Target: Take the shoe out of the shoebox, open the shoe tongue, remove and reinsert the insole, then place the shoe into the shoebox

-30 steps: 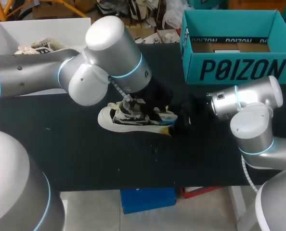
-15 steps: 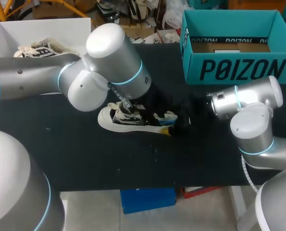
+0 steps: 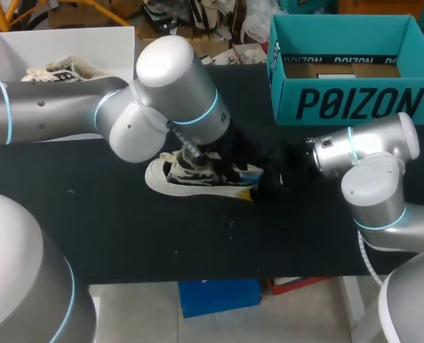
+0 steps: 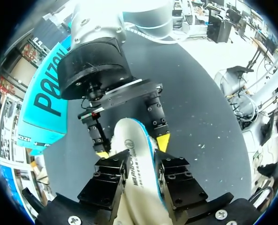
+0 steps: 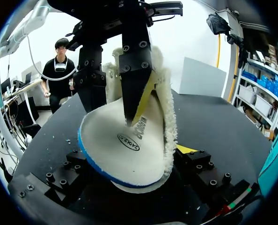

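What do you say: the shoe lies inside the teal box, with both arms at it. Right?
Not inside. The head view shows the shoe lying on the table, apart from the teal box. The left arm and right arm are both at it.

fleecy-lined shoe [image 3: 198, 179], smooth insole [image 5: 122, 140], matt black table [image 3: 126, 236], glossy metal left arm [image 3: 176, 78].

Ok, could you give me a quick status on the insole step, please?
Left fingers shut on the insole, right fingers holding the shoe itself. Shoe on the table, outside the shoebox. Left arm overhangs the shoe.
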`<act>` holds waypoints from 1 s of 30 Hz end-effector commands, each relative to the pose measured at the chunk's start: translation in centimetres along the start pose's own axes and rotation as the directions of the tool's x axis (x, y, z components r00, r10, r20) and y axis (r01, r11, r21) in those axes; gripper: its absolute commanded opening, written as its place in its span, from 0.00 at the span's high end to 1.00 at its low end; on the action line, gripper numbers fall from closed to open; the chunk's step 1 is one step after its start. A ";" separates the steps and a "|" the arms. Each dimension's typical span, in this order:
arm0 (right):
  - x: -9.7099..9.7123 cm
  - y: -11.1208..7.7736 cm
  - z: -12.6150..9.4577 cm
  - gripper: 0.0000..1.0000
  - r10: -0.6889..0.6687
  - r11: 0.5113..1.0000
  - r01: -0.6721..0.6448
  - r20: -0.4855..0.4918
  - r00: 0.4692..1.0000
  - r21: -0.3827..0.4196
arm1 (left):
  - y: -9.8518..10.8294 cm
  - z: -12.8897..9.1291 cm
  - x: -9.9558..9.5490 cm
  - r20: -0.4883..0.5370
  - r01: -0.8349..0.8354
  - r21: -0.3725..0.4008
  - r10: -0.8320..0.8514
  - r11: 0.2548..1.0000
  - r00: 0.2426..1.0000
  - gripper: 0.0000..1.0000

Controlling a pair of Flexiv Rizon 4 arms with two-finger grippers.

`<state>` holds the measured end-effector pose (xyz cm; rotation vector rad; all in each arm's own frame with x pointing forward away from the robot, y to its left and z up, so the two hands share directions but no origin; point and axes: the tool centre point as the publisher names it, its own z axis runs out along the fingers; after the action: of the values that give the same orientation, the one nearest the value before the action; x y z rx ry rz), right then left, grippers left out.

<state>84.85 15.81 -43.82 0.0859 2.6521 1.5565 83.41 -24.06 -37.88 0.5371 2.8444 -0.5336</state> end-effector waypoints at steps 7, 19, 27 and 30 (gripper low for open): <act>-0.2 -0.2 0.2 1.00 0.002 1.000 -0.002 -0.001 1.000 0.002 | 0.4 0.5 -0.7 0.022 0.016 0.004 -0.016 1.000 1.000 0.72; -0.2 -0.2 0.2 1.00 0.002 1.000 -0.002 -0.001 1.000 0.002 | 1.4 1.5 -1.2 0.045 0.080 -0.019 -0.079 0.997 0.996 0.76; -0.2 -0.2 0.2 1.00 0.002 1.000 -0.002 -0.001 1.000 0.002 | 1.4 0.5 -1.2 0.061 0.087 -0.013 -0.086 0.996 0.994 1.00; -0.2 -0.2 0.2 1.00 0.002 1.000 -0.002 -0.001 1.000 0.002 | 1.3 -0.7 -0.7 0.072 0.075 0.012 -0.076 0.997 0.994 1.00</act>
<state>84.88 15.79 -43.83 0.0859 2.6522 1.5564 85.32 -23.93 -38.17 0.3962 2.8161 -0.5422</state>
